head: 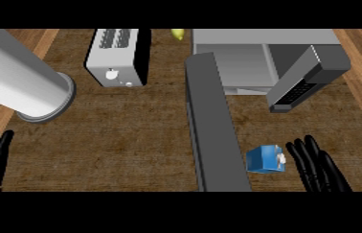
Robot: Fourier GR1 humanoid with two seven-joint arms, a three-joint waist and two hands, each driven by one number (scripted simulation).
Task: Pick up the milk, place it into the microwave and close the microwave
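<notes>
**Milk carton waits beside my open right hand**

Milk (pixel 265 159), a small blue carton, stands near the counter's (pixel 127 131) front edge, just right of the microwave's open door (pixel 214 126). My right hand (pixel 318 167) sits just beside it, fingers straight, holding nothing. I should curl round the carton's sides, lift it clear of the door, then carry it back into the microwave (pixel 244 64). My left hand (pixel 5 150) rests at the left edge.

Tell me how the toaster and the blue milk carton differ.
The toaster is white and black; the milk carton is blue. The toaster looks far bigger than the carton. The toaster sits far back on the left; the carton sits near the front, beside the right robot hand. Both rest on the wooden counter.
</notes>
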